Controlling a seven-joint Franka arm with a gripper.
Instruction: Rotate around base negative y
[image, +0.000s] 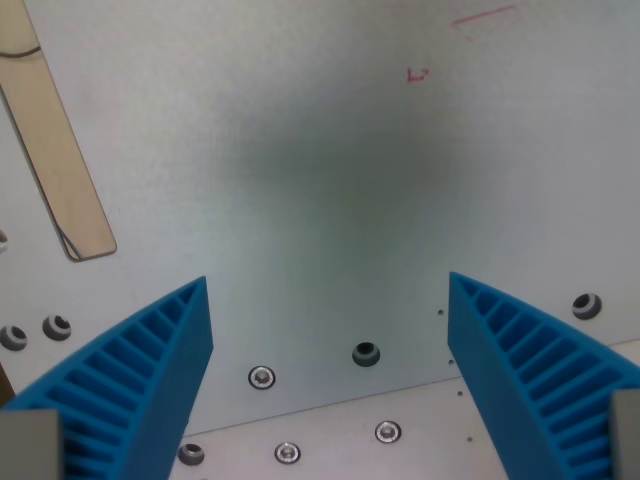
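My gripper (328, 285) has two blue ribbed fingers, one at the wrist view's left (140, 380) and one at the wrist view's right (530, 370). They stand wide apart with nothing between them. Below them lies a pale grey metal plate (330, 170) with a soft shadow at its middle. No separate task object shows.
A light wooden strip (55, 150) lies at the wrist view's upper left. Several screws and holes dot the plate's lower part, such as a dark hole (366, 353) and a screw (261, 377). Faint red marks (418, 73) sit at the upper right.
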